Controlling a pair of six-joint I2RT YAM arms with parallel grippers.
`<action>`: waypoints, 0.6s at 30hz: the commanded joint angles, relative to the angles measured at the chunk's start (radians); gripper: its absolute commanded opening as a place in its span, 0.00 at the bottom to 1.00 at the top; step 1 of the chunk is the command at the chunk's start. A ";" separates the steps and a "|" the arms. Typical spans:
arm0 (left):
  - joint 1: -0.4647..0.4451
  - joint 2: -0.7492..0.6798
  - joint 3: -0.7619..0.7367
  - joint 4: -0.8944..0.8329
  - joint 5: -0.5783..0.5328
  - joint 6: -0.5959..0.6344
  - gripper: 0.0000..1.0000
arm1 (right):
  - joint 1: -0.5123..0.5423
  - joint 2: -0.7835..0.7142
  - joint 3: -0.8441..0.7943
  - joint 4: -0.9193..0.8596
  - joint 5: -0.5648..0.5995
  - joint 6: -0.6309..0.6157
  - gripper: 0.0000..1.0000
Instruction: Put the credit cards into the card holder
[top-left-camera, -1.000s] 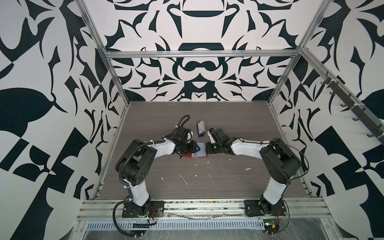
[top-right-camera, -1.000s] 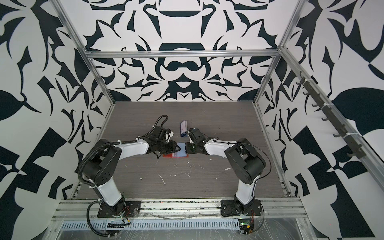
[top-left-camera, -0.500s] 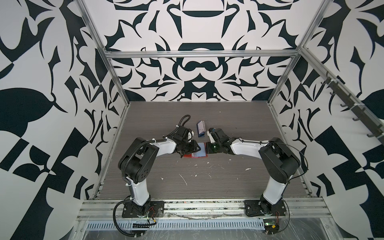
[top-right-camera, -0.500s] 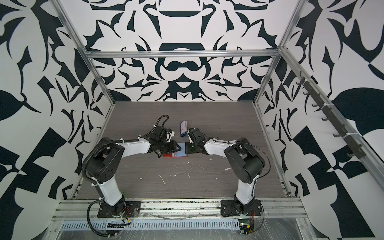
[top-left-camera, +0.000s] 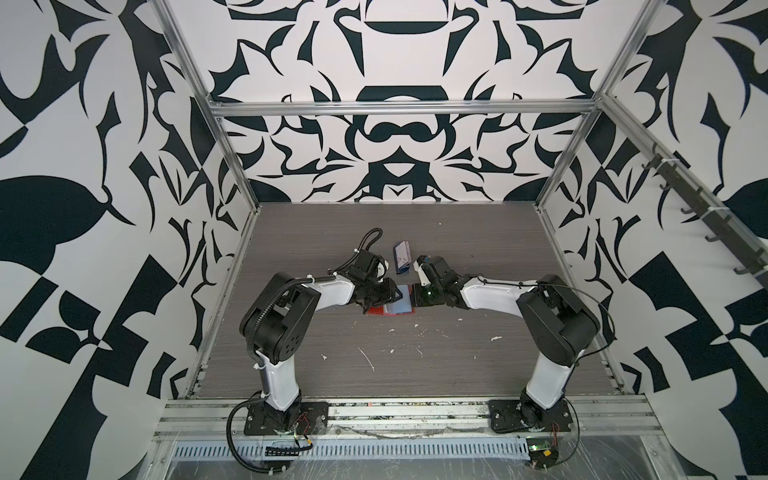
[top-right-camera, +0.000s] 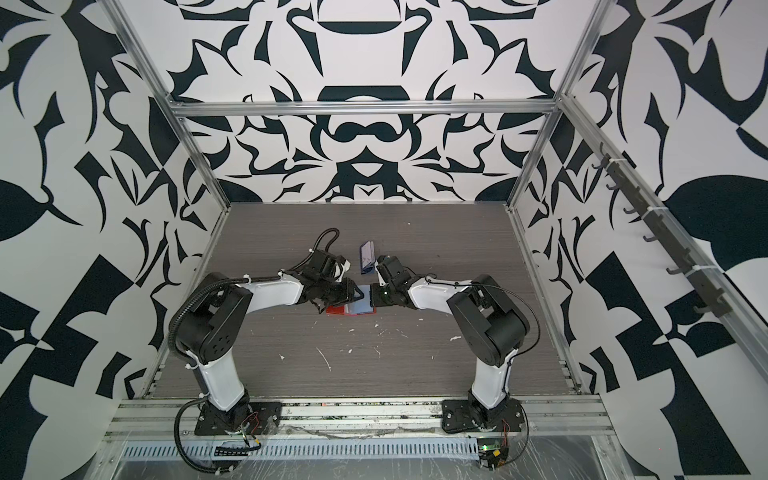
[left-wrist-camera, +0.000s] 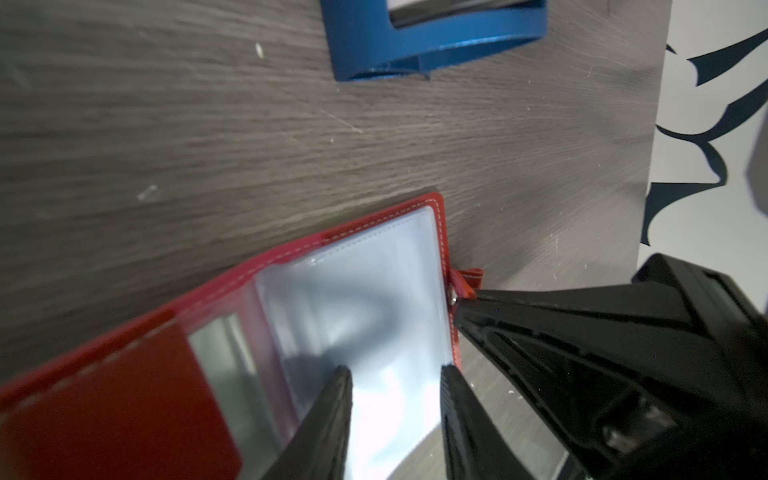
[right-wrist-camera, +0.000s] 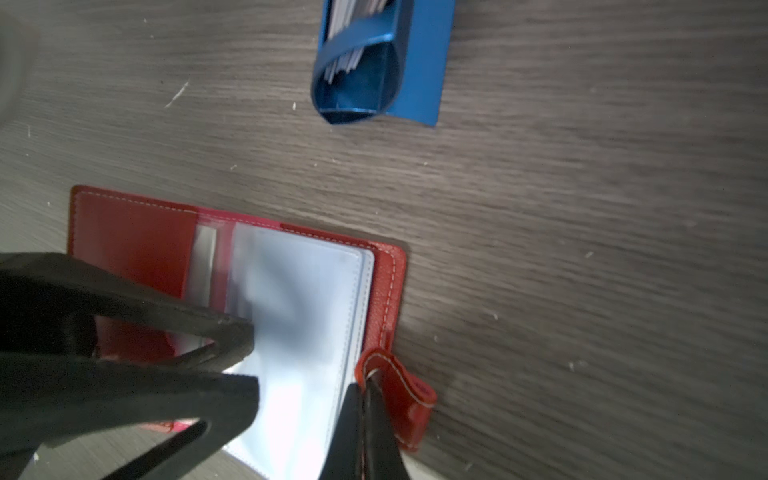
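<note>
Arm bases: both bolted to the near rail; arms lean in twd mid-table.
Table (top-left-camera: 457, 374): dark wood grain, white flecks on the near half.
Card holder (top-left-camera: 374, 310) (top-right-camera: 334, 309) (left-wrist-camera: 124, 395) (right-wrist-camera: 133, 232): red w/ white stitching, lies open & flat at mid-table, btwn the two grippers. Bare red inner cover is on the L-arm side.
Sleeve pages (left-wrist-camera: 374, 291) (right-wrist-camera: 307, 299): clear plastic, face up on the R-arm half of the holder. Top page looks pale blue-grey; can't tell if a card sits inside.
L gripper (top-left-camera: 394, 292) (top-right-camera: 355, 293) (left-wrist-camera: 395, 374) (right-wrist-camera: 249, 359): jaws apart, both tips over the top page, bright plastic showing in the gap. Can't tell if the tips touch the page or hold anything.
R gripper (top-left-camera: 417, 297) (top-right-camera: 376, 297) (right-wrist-camera: 361, 386) (left-wrist-camera: 457, 307): jaws together, clamped on the snap tab at the holder's outer edge.
Snap tab (right-wrist-camera: 399, 390) (left-wrist-camera: 467, 278): red strap, bent up & folded over btwn the R tips; metal stud just visible in the left wrist view.
Blue rack (top-left-camera: 401, 257) (top-right-camera: 367, 257) (left-wrist-camera: 415, 45) (right-wrist-camera: 415, 62): on the table just beyond the holder, apart from it, near both wrists.
Cards (right-wrist-camera: 349, 33): pale edges packed in the rack, leaning; other colours too hidden to tell.
Back wall: black-&-white pattern behind everything.
</note>
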 joint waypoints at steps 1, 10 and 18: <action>0.003 -0.034 0.004 -0.073 -0.083 0.017 0.41 | 0.002 0.028 0.019 -0.009 -0.006 0.007 0.00; 0.001 -0.035 0.009 -0.084 -0.103 0.026 0.43 | 0.002 0.039 0.024 -0.010 -0.014 0.009 0.00; -0.002 0.024 0.026 -0.063 -0.049 0.014 0.42 | 0.002 0.050 0.022 -0.002 -0.032 0.014 0.00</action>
